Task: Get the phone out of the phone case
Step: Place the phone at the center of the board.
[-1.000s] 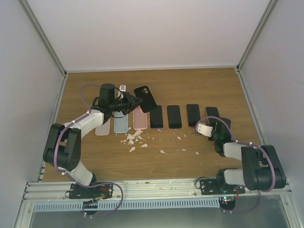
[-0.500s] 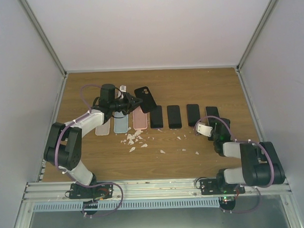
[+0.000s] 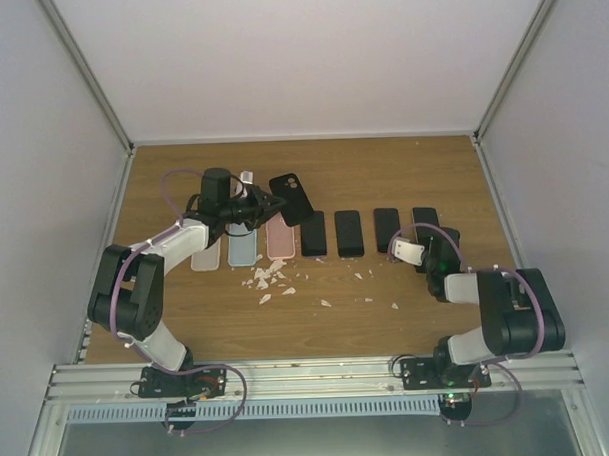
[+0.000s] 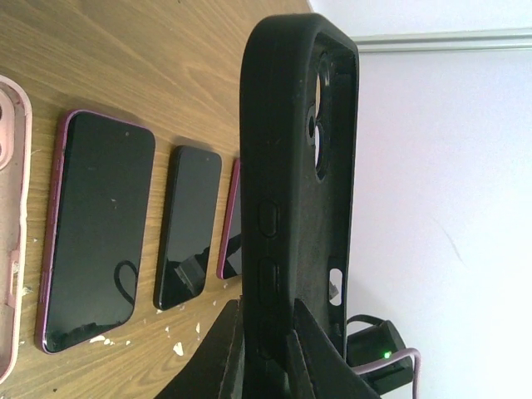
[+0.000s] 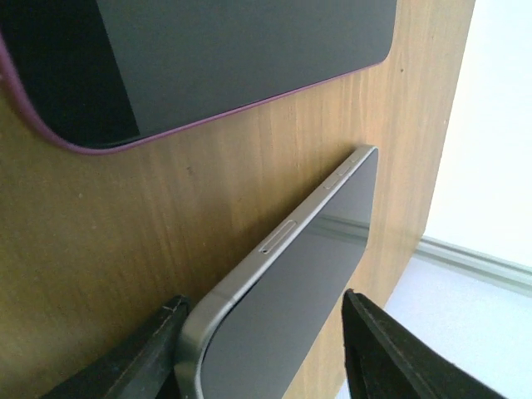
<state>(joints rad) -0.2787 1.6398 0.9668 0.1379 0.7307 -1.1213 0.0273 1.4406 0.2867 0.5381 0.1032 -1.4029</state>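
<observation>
The left claw is clamped on the lower edge of the black phone case, holding it upright and aloft toward 11 o'clock of the desk. Light shows through its camera hole, so it looks empty. The phone, seemingly the one taken out, lies tilted at the 3 o'clock end of the row, between the parted jaws of the right claw. One finger sits just beside its corner. Lifting off at a slant could snag that corner and shove the phone into its purple-edged neighbour. The thin pinch could also let the case twist and drop onto that row.
</observation>
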